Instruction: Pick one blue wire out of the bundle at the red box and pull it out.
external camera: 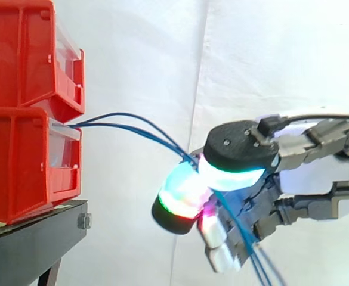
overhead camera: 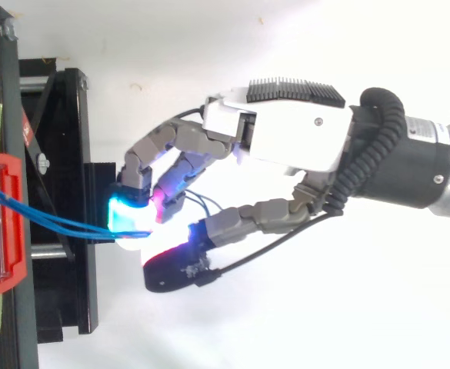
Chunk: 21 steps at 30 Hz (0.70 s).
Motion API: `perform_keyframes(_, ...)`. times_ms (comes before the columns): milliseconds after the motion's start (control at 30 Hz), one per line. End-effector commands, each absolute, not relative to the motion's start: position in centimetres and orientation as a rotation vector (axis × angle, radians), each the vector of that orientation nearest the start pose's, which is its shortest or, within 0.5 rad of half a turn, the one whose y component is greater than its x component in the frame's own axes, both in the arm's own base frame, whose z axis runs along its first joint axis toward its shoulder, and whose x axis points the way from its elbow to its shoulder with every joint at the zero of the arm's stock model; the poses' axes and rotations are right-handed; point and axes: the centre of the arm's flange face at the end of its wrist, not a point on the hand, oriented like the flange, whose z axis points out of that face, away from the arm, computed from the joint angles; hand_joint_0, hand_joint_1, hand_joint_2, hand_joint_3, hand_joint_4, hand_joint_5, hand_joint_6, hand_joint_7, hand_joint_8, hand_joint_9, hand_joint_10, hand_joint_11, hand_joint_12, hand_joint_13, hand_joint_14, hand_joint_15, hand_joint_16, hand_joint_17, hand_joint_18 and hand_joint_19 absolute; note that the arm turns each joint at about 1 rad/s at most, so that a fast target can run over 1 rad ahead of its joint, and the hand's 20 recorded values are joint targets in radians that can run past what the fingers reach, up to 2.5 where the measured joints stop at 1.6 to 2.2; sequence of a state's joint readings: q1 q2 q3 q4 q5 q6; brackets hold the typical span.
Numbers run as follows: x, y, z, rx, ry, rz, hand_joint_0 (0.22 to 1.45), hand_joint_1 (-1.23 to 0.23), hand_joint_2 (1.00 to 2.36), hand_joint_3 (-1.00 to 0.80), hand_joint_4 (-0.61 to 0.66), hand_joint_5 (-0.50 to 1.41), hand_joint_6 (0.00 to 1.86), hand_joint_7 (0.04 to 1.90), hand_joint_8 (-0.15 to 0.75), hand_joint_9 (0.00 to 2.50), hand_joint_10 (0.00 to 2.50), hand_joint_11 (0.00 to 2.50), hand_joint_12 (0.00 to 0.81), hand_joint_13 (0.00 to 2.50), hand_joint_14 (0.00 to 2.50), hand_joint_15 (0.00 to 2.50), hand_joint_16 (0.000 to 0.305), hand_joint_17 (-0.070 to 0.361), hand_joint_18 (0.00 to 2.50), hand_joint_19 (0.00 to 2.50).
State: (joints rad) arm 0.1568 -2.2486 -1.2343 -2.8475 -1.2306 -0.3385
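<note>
Side view: you are past the grasp, with the pull already under way. The hand (external camera: 323,138) has its fingers curled, and two glowing fingertips (external camera: 183,193) are closed against each other on the blue wires (external camera: 138,132). The wires come out of the gap between the stacked red boxes (external camera: 19,161) and arc across open air. They pass between the pinching pads and then hang down below the fingers. Two strands reach the pads side by side, and I cannot tell whether one or both are caught. The boxes sit on a black stand (external camera: 31,238), well away from the fingers.

Top view: the hand (overhead camera: 294,138) faces the red box (overhead camera: 15,265) with its fingers bent in. The cyan-lit fingertip (overhead camera: 128,214) and the thumb (overhead camera: 175,269) below it meet on the blue wires (overhead camera: 63,223). The wires run nearly straight from the box to that pinch. A small loop of wire shows just behind the fingers, on the palm side.

Your next move should be to continue the steady draw away from the box, keeping the pinch tight. Also check that only one strand is between the pads, or the pull will bring two.
</note>
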Motion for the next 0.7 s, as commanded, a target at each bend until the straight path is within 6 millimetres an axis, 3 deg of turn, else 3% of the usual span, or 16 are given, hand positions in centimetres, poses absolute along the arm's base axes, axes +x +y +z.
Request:
perform_keyframes(0, 73.4, -5.4, 27.2, 1.091, 1.308, 0.792, 0.72, -0.84, 1.01, -0.42, -0.02, -0.18, 0.95, 0.89, 0.328, 0.99, 0.01, 0.58, 0.389, 0.95, 0.02, 0.50, 0.046, 0.103, 0.84, 0.45)
perform_keyframes(667, 71.5, -5.4, 29.5, 1.135, 1.392, 0.834, 0.74, -0.88, 1.00, -0.50, 0.01, -0.17, 0.96, 0.86, 0.328, 1.02, 0.01, 0.61, 0.385, 0.98, 0.02, 0.52, 0.045, 0.101, 0.91, 0.45)
